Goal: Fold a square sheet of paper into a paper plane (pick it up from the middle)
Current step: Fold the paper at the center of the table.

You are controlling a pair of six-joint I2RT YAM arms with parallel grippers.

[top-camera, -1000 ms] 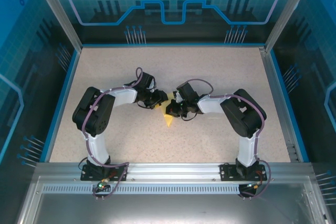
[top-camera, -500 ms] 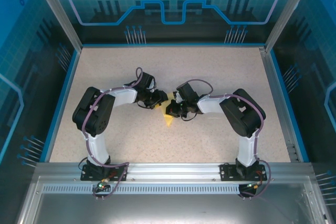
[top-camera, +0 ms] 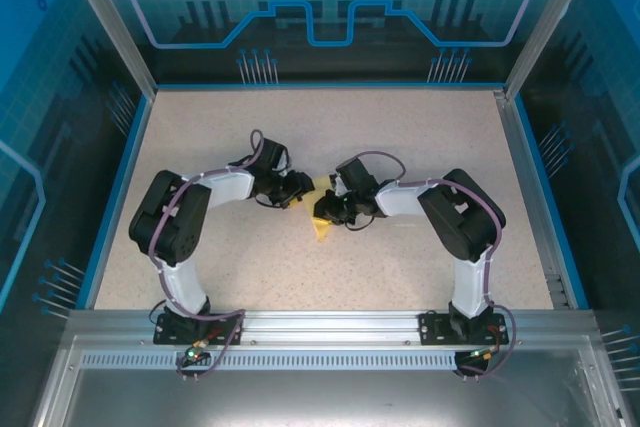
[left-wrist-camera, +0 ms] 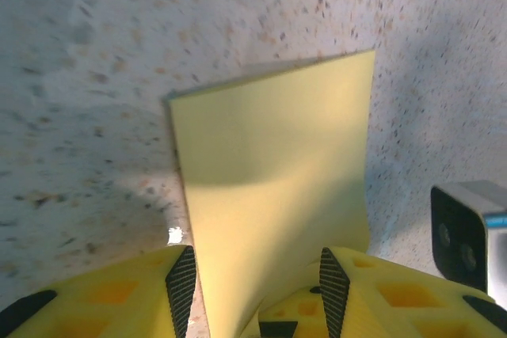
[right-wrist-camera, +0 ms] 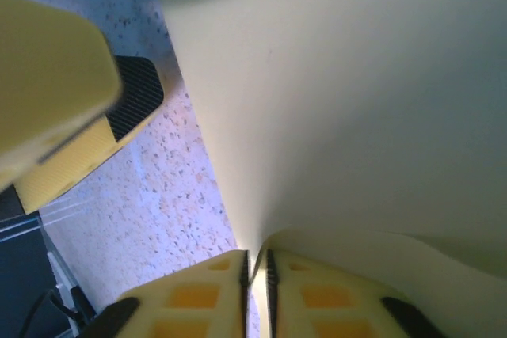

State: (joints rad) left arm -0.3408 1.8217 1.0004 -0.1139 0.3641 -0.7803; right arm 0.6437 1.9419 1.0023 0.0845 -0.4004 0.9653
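Two yellow fingers of the right gripper [right-wrist-camera: 255, 271] stand pressed almost together, with only a hairline slot between them, and the edge of the pale-yellow sheet of thin matte paper [right-wrist-camera: 356, 100] runs into that slot, so this claw pinches the sheet. From the pinch the paper fans out toward 12 and 2 o'clock in the right wrist view, bowed rather than flat. The left gripper [left-wrist-camera: 257, 282] has its jaws parted about halfway, and the sheet rises between the two black pads toward 12 o'clock. I cannot tell whether the pads press on its sides or merely flank it. From above, the claws meet near the middle of the speckled beige table [top-camera: 420, 137], the left at roughly 10 o'clock from the right and just beside it. A yellow point of paper [top-camera: 320, 230] pokes out at about 6 o'clock from the right claw, so the sheet's long axis seems to run from 12 to 6 between them. The coming crease turns on that line: the paper lies in both claws' reach, and the right claw has the firmer hold. Count: two arms, two claws, one sheet, and by my reading only part folded, not a finished dart.
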